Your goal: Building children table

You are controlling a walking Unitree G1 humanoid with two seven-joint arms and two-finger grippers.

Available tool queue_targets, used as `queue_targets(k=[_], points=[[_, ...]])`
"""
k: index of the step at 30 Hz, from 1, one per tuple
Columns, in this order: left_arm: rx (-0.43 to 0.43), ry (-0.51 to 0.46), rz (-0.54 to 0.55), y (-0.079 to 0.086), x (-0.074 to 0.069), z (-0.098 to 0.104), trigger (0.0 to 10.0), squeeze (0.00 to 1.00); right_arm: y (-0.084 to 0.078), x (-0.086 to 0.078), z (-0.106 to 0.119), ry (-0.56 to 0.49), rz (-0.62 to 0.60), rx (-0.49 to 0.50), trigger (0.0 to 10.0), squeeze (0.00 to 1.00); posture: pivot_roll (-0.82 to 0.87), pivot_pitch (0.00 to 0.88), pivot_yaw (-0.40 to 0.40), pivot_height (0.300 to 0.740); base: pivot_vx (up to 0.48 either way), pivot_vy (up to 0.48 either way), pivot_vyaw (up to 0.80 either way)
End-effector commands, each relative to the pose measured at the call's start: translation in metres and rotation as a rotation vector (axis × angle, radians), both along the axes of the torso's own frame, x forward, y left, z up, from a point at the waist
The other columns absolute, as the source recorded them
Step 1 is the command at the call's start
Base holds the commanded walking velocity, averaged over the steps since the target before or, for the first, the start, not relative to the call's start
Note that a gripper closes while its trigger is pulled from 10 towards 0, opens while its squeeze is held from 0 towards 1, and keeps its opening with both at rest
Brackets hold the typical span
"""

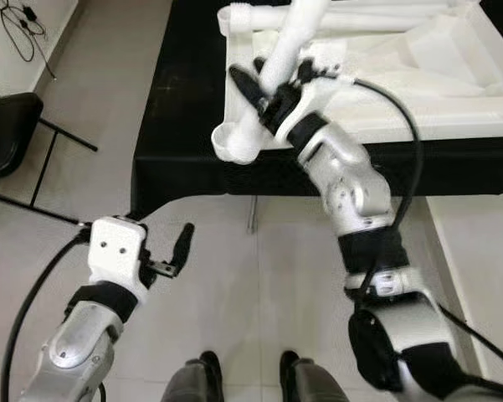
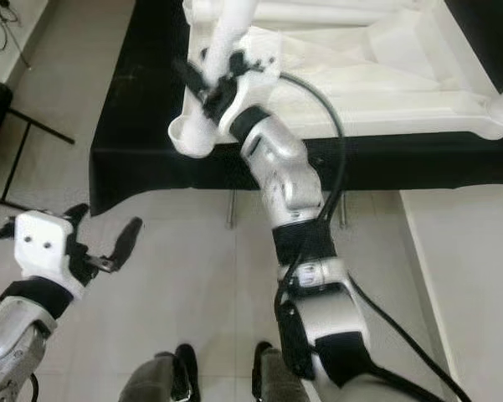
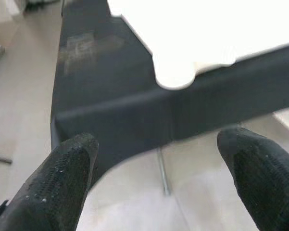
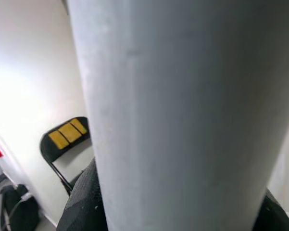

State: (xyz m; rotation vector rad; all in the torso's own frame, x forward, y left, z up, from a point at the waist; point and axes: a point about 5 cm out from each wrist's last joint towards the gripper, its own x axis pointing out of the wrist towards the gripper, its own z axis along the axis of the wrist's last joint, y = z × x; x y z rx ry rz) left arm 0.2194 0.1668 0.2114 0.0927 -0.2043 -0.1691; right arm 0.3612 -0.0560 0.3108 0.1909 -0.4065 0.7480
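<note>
Black worktop (image 1: 184,126) is carrying the upturned white children's tabletop (image 1: 452,92) near its front edge.
Right gripper (image 1: 264,88) is clamping its fingers on a white table leg (image 1: 276,71) slanting over the tabletop's front-left corner; left gripper (image 1: 163,251) is hovering over the floor (image 1: 92,193), fingers spread, holding nothing.

Right arm stretched forward and up from the elbow, silver forearm angled toward the robot's left, black cable looping beside the wrist. Right gripper (image 1: 264,88) clamped, one black finger (image 1: 244,82) visible along the near-left side of what it grips. Left arm bent low at the robot's left side, white wrist block level. Left gripper (image 3: 158,163) spread wide, fingertips (image 3: 67,173) well apart, holding nothing.
</note>
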Motion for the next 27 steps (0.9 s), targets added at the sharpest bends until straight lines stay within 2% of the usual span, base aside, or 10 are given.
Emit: queue_targets(k=[1, 3, 6, 11, 13, 16, 21, 24, 27], points=[[-0.011, 0.007, 0.011, 0.002, -0.002, 0.001, 10.0, 0.0, 0.006, -0.009, 0.008, -0.049, 0.041, 0.011, 10.0, 0.0, 0.06, 0.208, 0.019, 0.74, 0.277, 0.0, 0.0], [-0.009, -0.001, 0.009, 0.002, 0.0, 0.002, 10.0, 0.0, 0.008, -0.011, 0.008, -0.062, 0.058, -0.005, 10.0, 0.0, 0.06, 0.201, 0.019, 0.74, 0.281, 0.0, 0.0], [-0.007, -0.007, 0.001, -0.001, 0.001, 0.003, 10.0, 0.0, 0.01, -0.015, 0.007, -0.112, 0.055, -0.061, 10.0, 0.0, 0.06, 0.198, 0.019, 0.74, 0.296, 0.0, 0.8], [-0.019, 0.006, -0.021, -0.008, 0.002, 0.0, 10.0, 0.0, 0.012, -0.023, 0.005, -0.059, 0.15, -0.018, 10.0, 0.0, 0.06, 0.181, 0.017, 0.74, 0.305, 0.0, 0.24], [-0.023, 0.012, -0.029, -0.01, 0.002, -0.001, 10.0, 0.0, 0.012, -0.024, 0.006, -0.092, 0.145, -0.039, 10.0, 0.0, 0.06, 0.175, 0.018, 0.74, 0.307, 0.0, 0.8], [-0.026, 0.023, -0.039, -0.013, 0.002, -0.004, 10.0, 0.0, 0.011, -0.026, 0.008, -0.088, 0.152, 0.01, 10.0, 0.0, 0.06, 0.17, 0.019, 0.74, 0.307, 0.0, 0.63], [-0.014, 0.072, -0.088, -0.023, 0.0, -0.016, 10.0, 0.0, 0.012, -0.026, 0.005, -0.089, 0.185, -0.052, 10.0, 0.0, 0.06, 0.161, 0.024, 0.74, 0.303, 0.0, 0.0], [-0.01, 0.086, -0.098, -0.024, -0.001, -0.019, 10.0, 0.0, 0.011, -0.027, 0.004, -0.093, 0.203, -0.058, 10.0, 0.0, 0.06, 0.161, 0.024, 0.74, 0.0, 0.0, 0.0], [0.042, 0.158, -0.128, -0.03, -0.01, -0.035, 10.0, 0.0, 0.011, -0.036, -0.001, -0.13, 0.314, -0.171, 10.0, 0.0, 0.06, 0.165, 0.027, 0.74, 0.0, 0.0, 0.0]])
